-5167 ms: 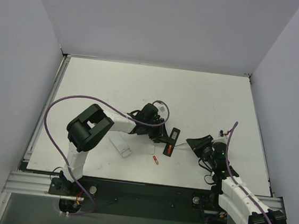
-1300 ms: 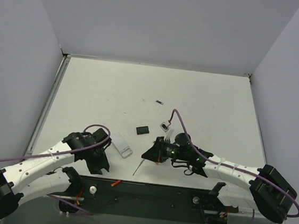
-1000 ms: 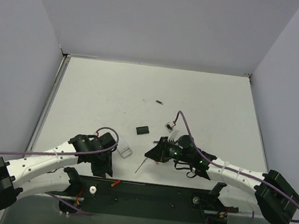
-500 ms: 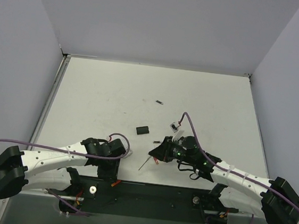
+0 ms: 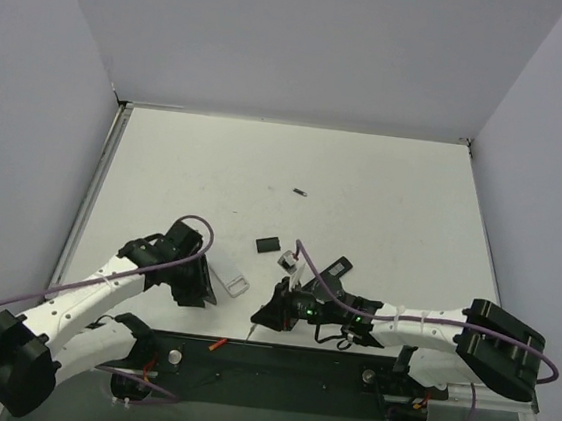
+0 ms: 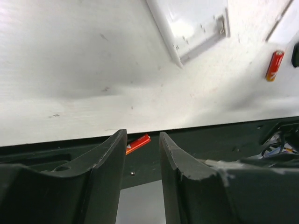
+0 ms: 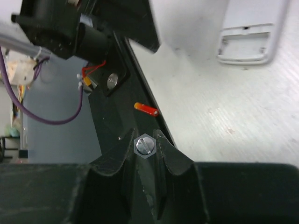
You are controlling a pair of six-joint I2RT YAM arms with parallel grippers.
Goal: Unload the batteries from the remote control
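Right gripper (image 7: 145, 134) has swung down to the lower edge, pinched nearly closed on a thin stick, probably chasing 1 small red cylindrical battery (image 5: 217, 345) stranded on the dark metal rail (image 5: 295, 363), while the slightly parted, empty left gripper (image 6: 141, 137) faces it too and the long slim black remote control (image 5: 338, 268) lies centre-right.

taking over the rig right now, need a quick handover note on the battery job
Left gripper: open, empty, low at the near table edge, beside the white remote.
Right gripper: jaws nearly together on a thin stick.
One battery lies on the table near the right gripper. A second battery lies off the table, on the black frame.
Black remote lies behind the right arm; its recess is unreadable.
Done: two batteries are out.
Left: check the recess, and probably retrieve the battery on the frame.
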